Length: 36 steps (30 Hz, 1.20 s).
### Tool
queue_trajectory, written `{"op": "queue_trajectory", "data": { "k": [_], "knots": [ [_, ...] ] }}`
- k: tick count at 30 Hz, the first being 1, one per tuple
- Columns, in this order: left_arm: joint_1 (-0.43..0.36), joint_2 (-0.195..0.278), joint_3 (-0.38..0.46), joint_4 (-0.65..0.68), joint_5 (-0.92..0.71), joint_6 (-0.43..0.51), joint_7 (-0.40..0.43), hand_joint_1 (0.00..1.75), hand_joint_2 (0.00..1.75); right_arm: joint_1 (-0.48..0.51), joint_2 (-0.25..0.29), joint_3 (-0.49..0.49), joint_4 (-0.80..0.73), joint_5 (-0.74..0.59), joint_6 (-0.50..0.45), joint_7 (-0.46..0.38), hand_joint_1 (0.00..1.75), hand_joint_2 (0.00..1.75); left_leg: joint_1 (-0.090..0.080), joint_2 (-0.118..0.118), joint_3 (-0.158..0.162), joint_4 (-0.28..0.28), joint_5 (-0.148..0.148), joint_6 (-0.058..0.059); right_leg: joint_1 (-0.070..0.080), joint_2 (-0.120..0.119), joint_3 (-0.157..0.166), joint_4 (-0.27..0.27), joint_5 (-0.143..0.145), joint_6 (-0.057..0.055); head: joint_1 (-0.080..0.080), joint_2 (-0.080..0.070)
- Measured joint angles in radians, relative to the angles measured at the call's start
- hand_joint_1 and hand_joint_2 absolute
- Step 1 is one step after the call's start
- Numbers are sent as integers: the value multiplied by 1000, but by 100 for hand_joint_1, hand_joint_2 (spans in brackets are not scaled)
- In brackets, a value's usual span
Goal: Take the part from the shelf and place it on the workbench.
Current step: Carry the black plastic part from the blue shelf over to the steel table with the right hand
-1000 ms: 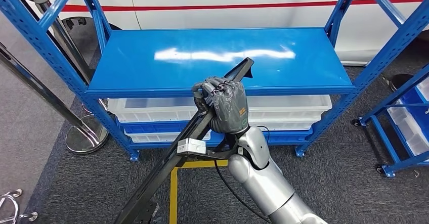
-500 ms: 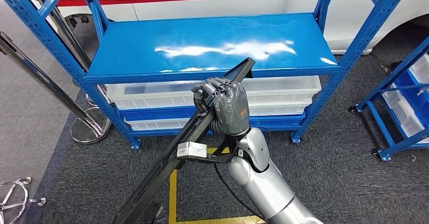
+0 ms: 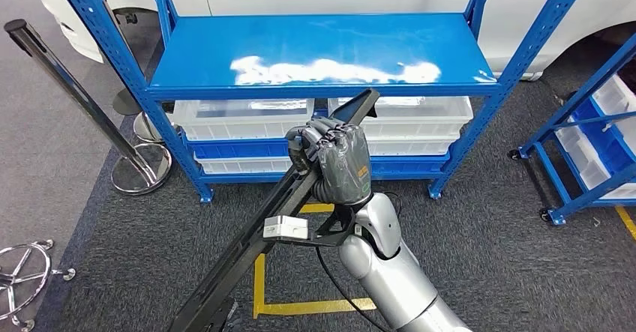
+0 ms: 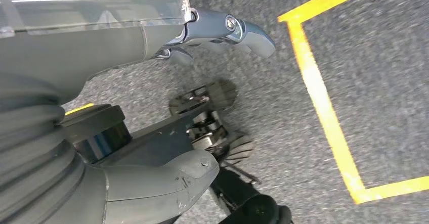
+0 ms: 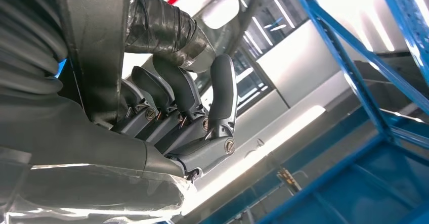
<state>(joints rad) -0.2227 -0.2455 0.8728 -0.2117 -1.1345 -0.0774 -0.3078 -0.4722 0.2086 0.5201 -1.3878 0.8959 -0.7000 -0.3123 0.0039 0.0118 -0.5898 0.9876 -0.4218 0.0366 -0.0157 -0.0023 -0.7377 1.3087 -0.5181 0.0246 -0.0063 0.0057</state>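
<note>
Gripping the black part (image 3: 247, 249), right hand (image 3: 339, 161).

Bright overhead light glares white on the blue shelf top (image 3: 322, 47); wrist views are softly blurred.

My head camera looks down over my right hand (image 3: 339, 161) toward the shelf (image 3: 322, 51); my right wrist camera, close behind it, shares both.
</note>
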Motion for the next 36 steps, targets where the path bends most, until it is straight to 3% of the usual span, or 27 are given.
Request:
{"op": "queue_trajectory", "data": {
  "k": [2,4,5,8,10,12,13,14,15,16,18,19,21,23,24,25,27,28,29,30,31,33,34,36],
  "knots": [
    [0,0,0,0,0,0,1,0,175,1,1,-3,0,16,0,0,175,175,1,0,-32,13,15,-8,-4,0,82,-85,41,1,0,0],
    [-1,0,-1,0,0,0,2,0,175,2,6,-5,-2,31,0,-1,175,175,0,0,-53,25,26,-18,-1,3,170,-212,23,-6,0,0],
    [-1,0,-1,0,0,0,2,0,175,2,8,-7,-2,37,0,-2,175,175,-1,0,-60,28,34,-24,1,4,192,-252,8,-12,0,0],
    [0,0,-1,0,-2,0,3,0,175,4,11,-9,-3,48,0,-4,175,175,2,-3,-73,30,43,-39,4,2,191,-279,16,-37,0,0],
    [2,0,-1,0,-3,0,4,0,175,5,12,-10,-3,55,0,-4,175,175,6,-5,-94,86,-17,-49,3,-1,178,-285,34,-55,0,0],
    [3,0,-1,0,-3,0,4,0,175,6,14,-10,-3,59,0,-4,175,175,8,-5,-127,211,-108,-56,6,-3,158,-284,49,-64,0,0],
    [3,0,-1,0,-3,0,4,0,175,7,14,-10,-2,60,0,-4,175,175,8,-5,-139,271,-135,-58,8,-4,147,-282,56,-65,0,0],
    [3,0,-2,0,-3,0,4,0,175,7,14,-10,-2,60,0,-4,175,175,8,-5,-139,305,-141,-58,9,-4,136,-279,63,-65,0,0],
    [3,0,-2,0,-3,0,4,0,175,8,14,-10,-2,60,0,-4,175,175,8,-5,-120,304,-126,-56,11,-4,126,-275,68,-65,-1,0],
    [3,0,-2,0,-3,0,4,0,175,8,14,-10,-2,60,0,-4,175,175,7,-6,-84,265,-99,-51,12,-4,117,-271,73,-64,-1,0],
    [-1,0,-3,0,-3,0,4,0,175,7,15,-10,-2,59,0,-4,175,175,3,-8,10,130,-66,-37,15,-3,103,-265,81,-61,0,0],
    [-2,1,-3,0,-3,0,4,0,175,7,17,-10,-2,58,0,-4,175,175,-1,-10,45,72,-65,-31,15,-3,99,-263,87,-56,0,0],
    [-4,1,-5,0,-3,0,4,0,175,6,19,-10,-2,56,0,-4,175,175,-9,-12,70,22,-71,-23,10,-4,92,-266,102,-44,0,0],
    [-3,0,-5,0,-3,0,4,0,175,6,21,-10,-2,55,0,-4,175,175,-8,-9,67,3,-51,-13,7,-3,87,-273,110,-31,0,0],
    [-4,0,-6,0,-2,0,5,0,175,5,22,-10,-2,55,0,-3,175,175,-6,-7,63,-5,-39,-7,8,-1,81,-265,95,-27,0,0],
    [-5,0,-6,0,-2,0,5,0,175,5,22,-10,-2,54,0,-3,175,175,-3,-5,56,-13,-27,-1,8,0,70,-236,62,-22,0,0],
    [-8,0,-7,0,0,0,5,0,175,4,22,-10,0,54,0,-3,175,175,-2,-3,33,-10,-11,4,5,1,35,-122,-31,-15,0,0],
    [-8,0,-7,0,0,0,5,0,175,4,22,-10,1,54,0,-3,175,175,-2,-2,18,-4,-5,4,3,1,18,-56,-64,-12,0,0],
    [-8,0,-7,0,1,0,5,0,175,4,22,-10,3,54,0,-3,175,175,-2,-1,3,3,2,3,2,1,11,-9,-74,-8,0,0],
    [-8,0,-7,0,1,0,5,0,175,4,22,-10,5,54,0,-3,175,175,-1,-1,-12,11,8,1,-1,1,19,9,-61,-5,0,0],
    [-8,0,-7,0,1,0,5,0,175,4,22,-10,6,54,0,-3,175,175,0,0,-28,20,13,-1,-3,1,44,-8,-33,-3,0,0],
    [-9,0,-7,0,1,0,5,0,175,3,22,-10,6,54,0,-3,175,175,2,-1,-52,37,21,-9,-9,1,116,-97,13,0,0,0],
    [-9,0,-7,0,1,0,5,0,175,2,23,-10,6,54,0,-3,175,175,1,-2,-62,45,24,-13,-8,1,154,-152,11,0,0,0],
    [-9,0,-7,0,1,0,5,0,175,0,26,-10,6,54,0,-3,175,175,-1,-3,-75,53,35,-23,-3,4,194,-223,-10,-9,0,0]
  ]
}}
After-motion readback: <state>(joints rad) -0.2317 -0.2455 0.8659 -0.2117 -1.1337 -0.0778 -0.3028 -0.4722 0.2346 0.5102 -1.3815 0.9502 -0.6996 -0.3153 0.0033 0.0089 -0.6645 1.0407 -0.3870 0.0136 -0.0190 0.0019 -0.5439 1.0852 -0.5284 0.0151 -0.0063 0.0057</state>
